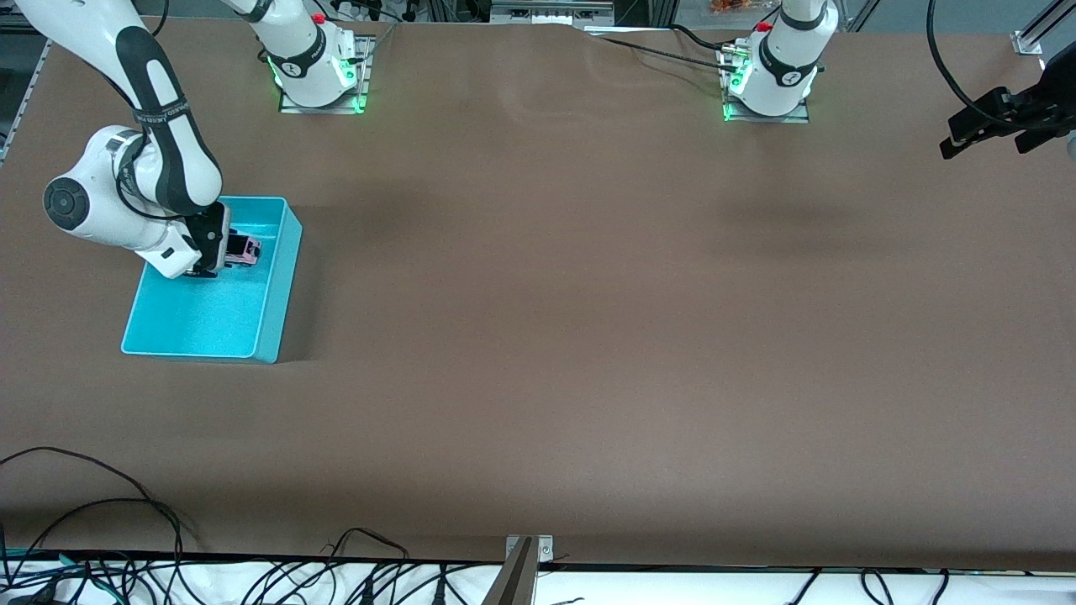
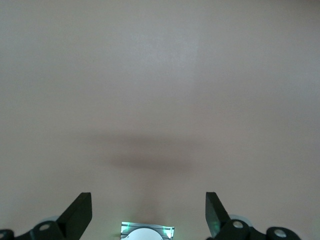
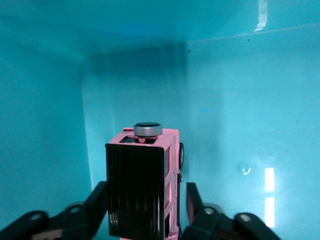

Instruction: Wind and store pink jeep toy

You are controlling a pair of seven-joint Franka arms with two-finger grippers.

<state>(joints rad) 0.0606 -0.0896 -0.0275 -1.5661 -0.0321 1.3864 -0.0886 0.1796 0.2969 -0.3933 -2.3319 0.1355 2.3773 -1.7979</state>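
The pink jeep toy (image 1: 245,249) lies inside the turquoise bin (image 1: 277,277), at the bin's end farther from the front camera. In the right wrist view the jeep (image 3: 145,190) shows its black roof and a silver spare wheel. It sits between the fingers of my right gripper (image 3: 147,210). A strip of bin floor shows between one finger (image 3: 192,200) and the jeep's pink side, so the jaws stand slightly open around it. My right gripper (image 1: 210,256) is down in the bin. My left gripper (image 1: 983,139) hangs open and empty over the left arm's end of the table, and shows in its own wrist view (image 2: 149,215).
The bin walls (image 3: 45,125) stand close around my right gripper. The brown table (image 1: 588,336) stretches between the two arms. Cables (image 1: 126,538) lie along the table edge nearest the front camera. The left arm's base (image 2: 147,232) shows in the left wrist view.
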